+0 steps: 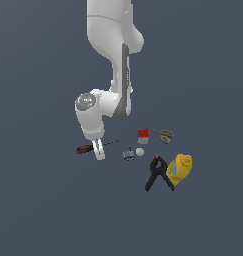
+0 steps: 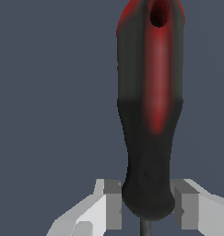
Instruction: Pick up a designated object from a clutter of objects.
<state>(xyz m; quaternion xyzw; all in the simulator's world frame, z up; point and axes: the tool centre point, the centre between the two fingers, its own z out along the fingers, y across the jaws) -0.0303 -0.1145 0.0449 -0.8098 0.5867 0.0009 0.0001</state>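
Screwdriver (image 1: 88,148) lies flat on the bench (image 1: 38,200), at the exterior view's left of the clutter, handle toward that left, thin shaft running right and slightly up toward the cube (image 1: 142,135). End effector (image 1: 98,151) is down at bench level, straddling the tool where handle meets shaft. Wrist view: fingers (image 2: 114,203) sit either side of the handle's black end (image 2: 148,193), a thin gap visible each side, so narrow-open around it, not clearly clamped yet. Long axis runs across the closing direction, so squeezing should catch the handle across its width. Grip point is at the handle's shaft end, off the handle's middle; my guess is it may tip handle-down on lift.

Arm comes from above, wrist bent, hand pointing down with a slight lean.

Rest well apart to the right: small blue-white piece (image 1: 128,155), ball (image 1: 140,151), scissors-like item (image 1: 164,135), clamp (image 1: 158,173) touching bottle (image 1: 181,169)
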